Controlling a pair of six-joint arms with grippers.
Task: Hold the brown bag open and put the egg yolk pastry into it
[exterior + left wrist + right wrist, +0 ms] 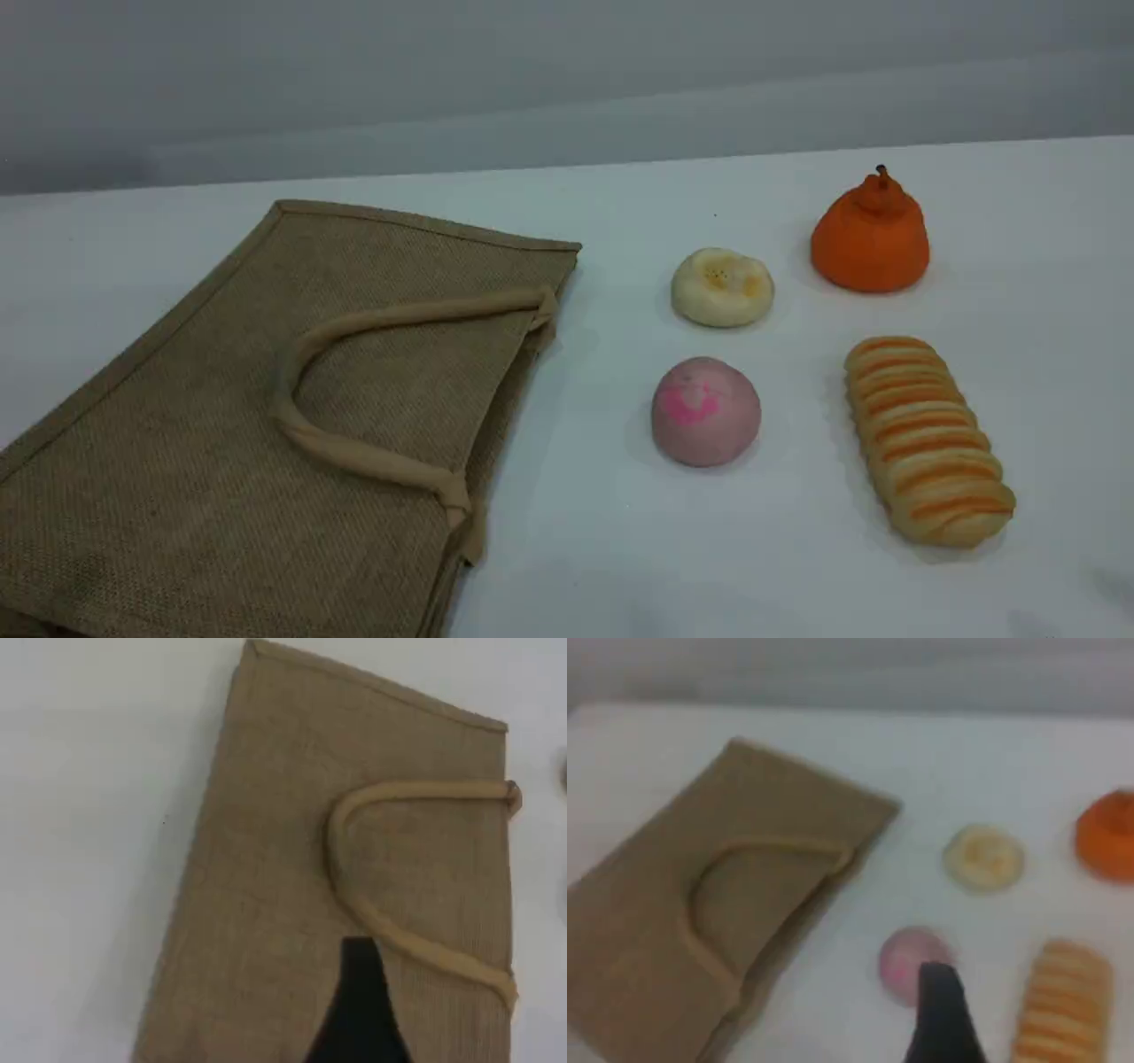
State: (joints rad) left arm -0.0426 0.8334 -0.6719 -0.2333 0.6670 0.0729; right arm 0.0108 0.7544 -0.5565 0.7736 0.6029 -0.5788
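The brown bag (221, 425) lies flat and closed on the white table at the left, its beige handle (288, 399) resting on top and its mouth edge facing right. The egg yolk pastry (722, 286) sits on the table to the right of the bag, untouched. Neither arm shows in the scene view. In the left wrist view one dark fingertip (359, 992) hovers above the bag (266, 904), holding nothing. In the right wrist view one dark fingertip (941, 1010) hangs over the table beside the pink bun, well short of the pastry (983, 858).
A pink-swirled round bun (706, 410) sits just in front of the pastry. A long orange-striped loaf (926, 439) lies at the right. An orange pear-shaped item (871, 235) stands at the back right. The table's far edge meets a grey wall.
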